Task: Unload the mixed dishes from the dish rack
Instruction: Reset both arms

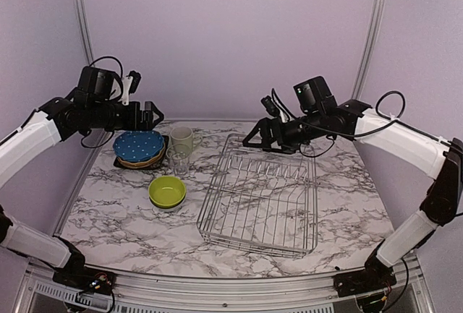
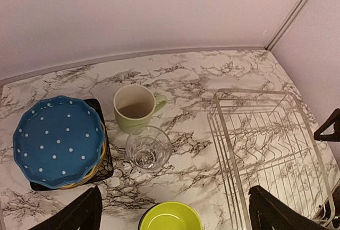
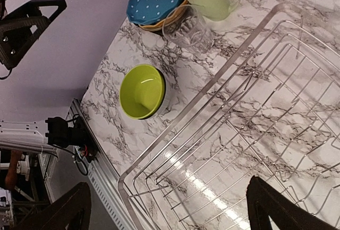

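The dish rack [image 1: 214, 183] lies empty right of centre, its wire tines bare. Left of it stand the dishes: a blue dotted plate [image 1: 139, 145] topping a stack with an orange edge and a black plate below, a pale green mug [image 1: 182, 139], a clear glass [image 1: 179, 161] and a lime-green bowl [image 1: 167, 191]. My left gripper [image 1: 154, 116] hovers open above the stack's far side, holding nothing; its view shows the plate [image 2: 57, 139], mug [image 2: 135, 108], glass [image 2: 148, 147] and bowl [image 2: 170, 216]. My right gripper [image 1: 253, 139] hangs open over the rack's far left corner [image 3: 202, 91], holding nothing.
The lilac back wall runs close behind the dishes. A metal frame rail [image 1: 217, 284] edges the marble table at the front. In the right wrist view the lime bowl [image 3: 141, 91] shows a pale rim beneath it, and cables hang beyond the table's edge.
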You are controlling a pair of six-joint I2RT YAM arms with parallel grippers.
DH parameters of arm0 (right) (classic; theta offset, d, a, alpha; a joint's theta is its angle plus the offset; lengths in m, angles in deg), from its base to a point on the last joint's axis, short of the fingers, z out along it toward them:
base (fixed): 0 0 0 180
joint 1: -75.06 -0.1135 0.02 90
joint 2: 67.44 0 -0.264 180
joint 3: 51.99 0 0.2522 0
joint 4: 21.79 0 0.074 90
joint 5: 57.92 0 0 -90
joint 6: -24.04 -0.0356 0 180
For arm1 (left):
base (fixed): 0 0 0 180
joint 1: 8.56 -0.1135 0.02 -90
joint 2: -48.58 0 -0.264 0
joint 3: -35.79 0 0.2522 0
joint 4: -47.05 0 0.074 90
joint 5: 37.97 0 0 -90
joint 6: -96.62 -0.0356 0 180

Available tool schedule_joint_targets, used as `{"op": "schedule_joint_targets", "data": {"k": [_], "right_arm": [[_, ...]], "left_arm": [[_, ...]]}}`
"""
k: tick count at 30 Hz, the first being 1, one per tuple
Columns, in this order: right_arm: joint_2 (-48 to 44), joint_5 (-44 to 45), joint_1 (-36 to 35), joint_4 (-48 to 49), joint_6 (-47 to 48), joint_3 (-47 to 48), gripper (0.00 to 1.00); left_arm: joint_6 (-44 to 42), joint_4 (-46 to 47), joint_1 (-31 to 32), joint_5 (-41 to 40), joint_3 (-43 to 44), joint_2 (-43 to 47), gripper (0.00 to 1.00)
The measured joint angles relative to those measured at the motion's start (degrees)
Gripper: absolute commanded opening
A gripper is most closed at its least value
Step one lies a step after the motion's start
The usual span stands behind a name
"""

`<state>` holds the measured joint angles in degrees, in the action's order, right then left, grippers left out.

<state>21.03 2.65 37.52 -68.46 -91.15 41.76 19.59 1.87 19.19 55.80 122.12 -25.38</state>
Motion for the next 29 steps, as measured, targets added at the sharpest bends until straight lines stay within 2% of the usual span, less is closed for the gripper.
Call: {"op": "schedule_joint_targets", "data": {"k": [6, 13, 21, 29], "right_arm": [[-3.34, -0.13, 5.16, 2.84, -0.02, 0.0, 0.98], [-6.78, -0.22, 10.14, 6.78, -0.07, -1.73, 0.98], [-7.96, 0.0, 10.82, 11.78, -2.38, -8.28, 0.98], [-7.96, 1.53, 10.84, 14.1, -3.76, -8.98, 0.98]], "left_arm": [[3.19, -0.61, -1.22, -4.31, 7.41, 0.52, 0.99], [4.94, -2.49, -1.25, -9.22, 8.48, 0.61, 0.99], [7.89, -3.63, -1.25, -11.91, 7.89, -1.79, 0.99], [8.96, -3.67, -1.25, -12.46, 7.26, -3.39, 0.99]]}}
